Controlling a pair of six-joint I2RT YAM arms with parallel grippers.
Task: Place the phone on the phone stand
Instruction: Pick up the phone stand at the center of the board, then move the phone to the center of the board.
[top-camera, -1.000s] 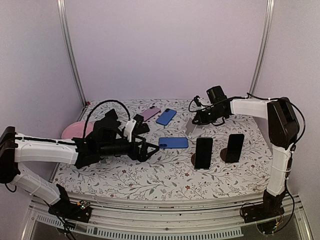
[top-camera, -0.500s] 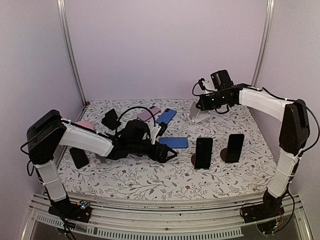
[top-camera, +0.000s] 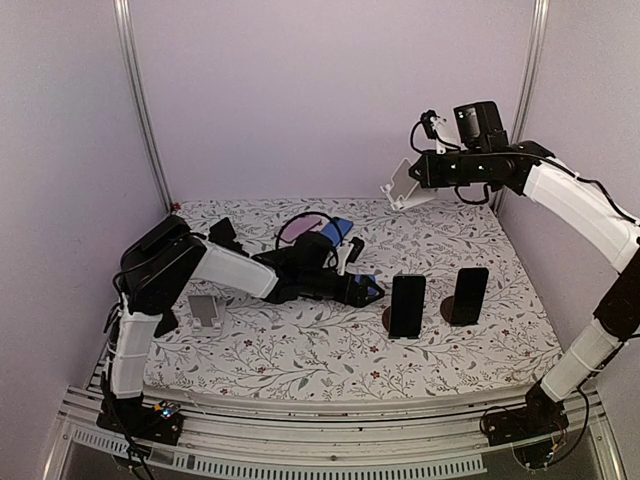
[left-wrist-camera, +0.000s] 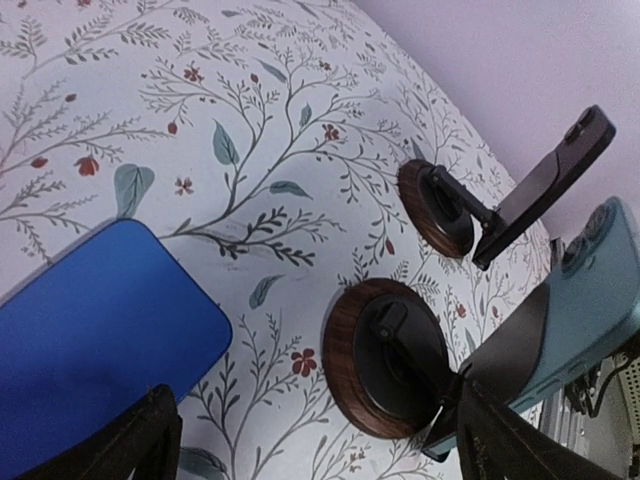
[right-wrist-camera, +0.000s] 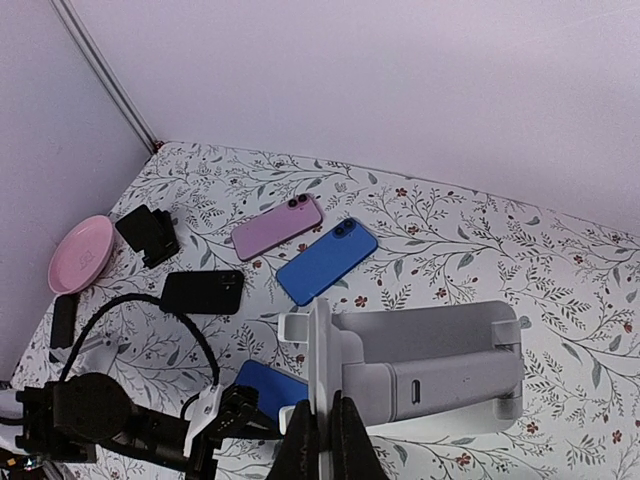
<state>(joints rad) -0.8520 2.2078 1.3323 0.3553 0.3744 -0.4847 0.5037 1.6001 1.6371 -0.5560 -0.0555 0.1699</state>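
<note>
The blue phone is lying flat on the flowered cloth and is not being held by anything. The left gripper is being held low just beside it with its fingers spread wide apart. One finger is being seen over the blue phone's near edge; contact cannot be told. In the top view most of the blue phone is being covered by the left arm.

Just right of the blue phone, a round wooden stand is being occupied by a leaning teal phone, close by the left gripper's other finger. A second wooden stand, further right of the blue phone, is being occupied by a dark phone.

High above the blue phone and to its right, a white stand is being carried clear of the cloth. The right gripper is being seen clamped on the thin edge of its plate.

Beyond the blue phone, toward the back wall, a second blue phone and a pink phone are lying side by side. Left of the blue phone, a black phone is lying flat, a black stand is standing beyond that, and a pink plate is lying furthest left. A small white stand is sitting left of the blue phone, on the near side of the left arm.
</note>
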